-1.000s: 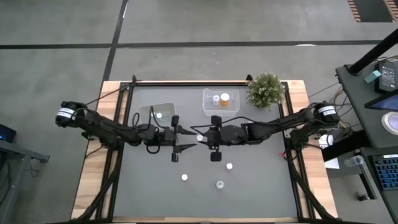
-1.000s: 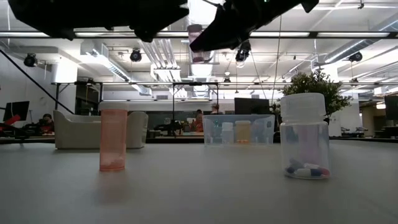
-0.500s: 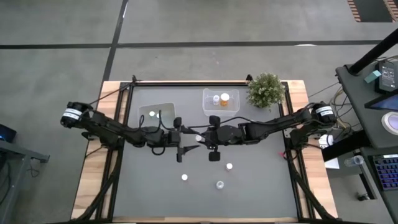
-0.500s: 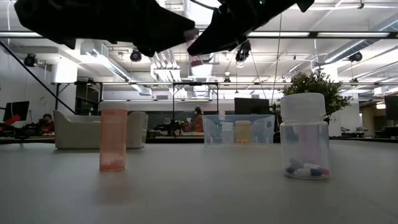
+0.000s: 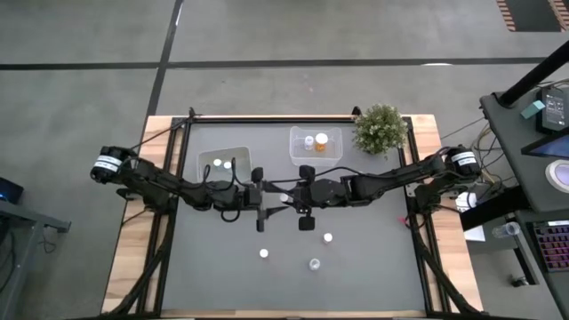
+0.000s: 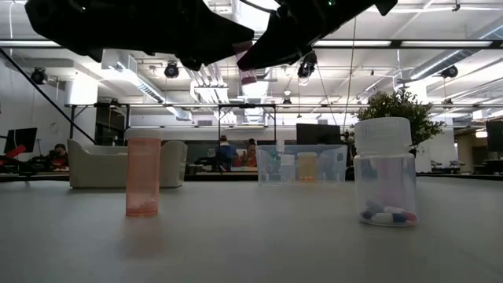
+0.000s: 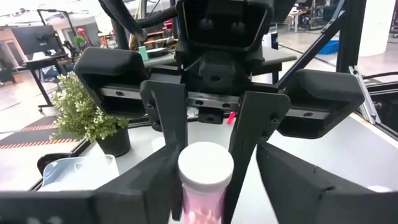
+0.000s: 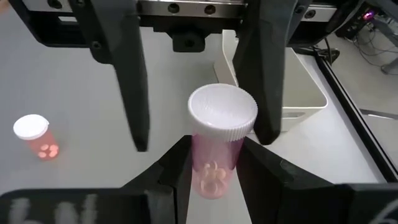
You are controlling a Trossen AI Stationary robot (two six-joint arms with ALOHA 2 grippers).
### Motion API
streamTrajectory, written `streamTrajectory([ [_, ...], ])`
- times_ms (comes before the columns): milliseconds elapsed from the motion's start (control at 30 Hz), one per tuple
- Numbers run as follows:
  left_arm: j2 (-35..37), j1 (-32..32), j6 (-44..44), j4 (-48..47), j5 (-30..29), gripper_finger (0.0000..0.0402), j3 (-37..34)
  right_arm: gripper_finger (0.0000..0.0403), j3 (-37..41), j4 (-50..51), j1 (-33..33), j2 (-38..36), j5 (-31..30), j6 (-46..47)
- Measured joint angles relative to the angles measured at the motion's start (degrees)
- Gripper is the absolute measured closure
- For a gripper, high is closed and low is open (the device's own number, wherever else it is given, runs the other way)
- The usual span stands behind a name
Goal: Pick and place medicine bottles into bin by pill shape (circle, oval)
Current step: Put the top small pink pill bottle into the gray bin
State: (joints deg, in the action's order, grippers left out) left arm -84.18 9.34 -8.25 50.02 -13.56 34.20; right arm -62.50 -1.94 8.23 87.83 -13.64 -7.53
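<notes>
from above, you see both arms meeting over the middle of the grey table [image 5: 356, 267]. the left gripper [image 5: 267, 206] and the right gripper [image 5: 297, 197] face each other with a white-capped pink bottle [image 5: 284, 196] between them, off the table. behind them sit a left tub [image 5: 238, 156] with two bottles in it and a clear right tub [image 5: 331, 153] holding two more, with a potted plant [image 5: 380, 127] beside it. three loose bottles stand nearer the front: one [image 5: 328, 237], another [image 5: 264, 253] and a third [image 5: 314, 263].

at table height, you get the two dark grippers at the top with the pink bottle [image 6: 247, 69] hanging between them. on the table stand an orange bottle [image 6: 143, 173] and a clear bottle [image 6: 384, 172] with coloured capsules in its base; the clear tub [image 6: 302, 165] and the plant [image 6: 400, 110] are farther back.

from the left wrist, you see the pink bottle [image 7: 204, 182] upright, the right gripper's fingers [image 7: 258, 134] clamped on its sides. the left claw's own fingers flank it with gaps showing, so it stands open.

from the right wrist, the pink bottle [image 8: 219, 140] sits pinched in the right claw, round pills visible at its base. the left gripper's fingers [image 8: 129, 74] stand either side, not touching it. another orange bottle [image 8: 38, 137] stands on the table, and the left tub [image 8: 297, 93] lies beyond.
</notes>
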Motion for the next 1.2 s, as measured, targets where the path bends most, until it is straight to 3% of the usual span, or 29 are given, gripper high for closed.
streamTrajectory([
  [367,0.0,0.0,0.0,0.0,-0.4,0.0302,0.0,0.0296,0.0,0.0,0.0,0.0,0.1,-0.1],
  [733,0.0,0.0,0.0,0.0,-0.4,0.0302,-0.1,0.0286,0.0,-0.1,0.0,0.0,0.1,0.0],
  [1067,1.7,0.0,0.0,-0.1,-0.4,0.0302,-1.7,0.0208,0.0,-0.2,0.0,-0.7,0.1,1.6],
  [1200,5.0,0.0,0.1,-3.3,-3.4,0.0302,-2.8,0.0187,0.0,0.4,0.0,-1.5,0.0,2.0],
])
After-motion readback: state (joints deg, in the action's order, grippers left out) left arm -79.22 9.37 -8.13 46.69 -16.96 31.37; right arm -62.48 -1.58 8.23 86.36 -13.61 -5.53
